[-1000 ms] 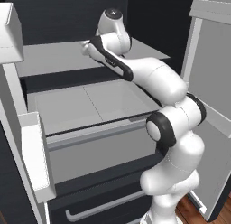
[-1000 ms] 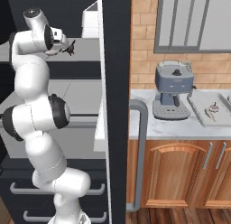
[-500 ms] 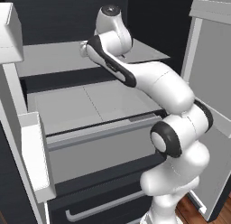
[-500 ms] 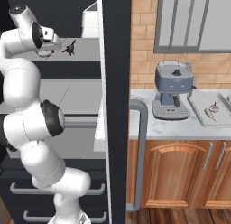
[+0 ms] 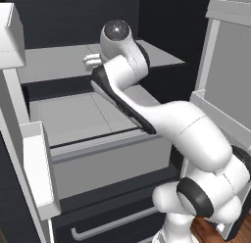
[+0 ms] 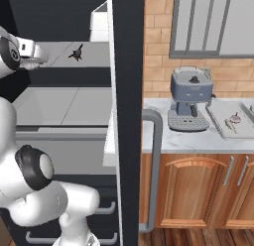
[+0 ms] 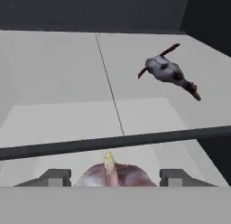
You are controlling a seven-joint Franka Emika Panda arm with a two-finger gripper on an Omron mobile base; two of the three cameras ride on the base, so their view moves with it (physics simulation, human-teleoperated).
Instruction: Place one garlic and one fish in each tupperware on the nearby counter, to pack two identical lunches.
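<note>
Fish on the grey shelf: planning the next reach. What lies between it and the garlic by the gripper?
Hand view: no object; between the pinkish garlic bulb and the silvery dark-backed fish lies bare grey shelf, crossed by a dark strip.

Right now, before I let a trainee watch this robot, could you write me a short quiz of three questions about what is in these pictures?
1. True or false: the fish lies on the grey fridge shelf.
2. What sits between the finger tips of the gripper in the hand view? A) a fish B) a garlic bulb C) a tray
3. In the right base view, which appliance stands on the counter to the left of the tupperware?

Key: 1 true; 2 B; 3 the coffee machine.
</note>
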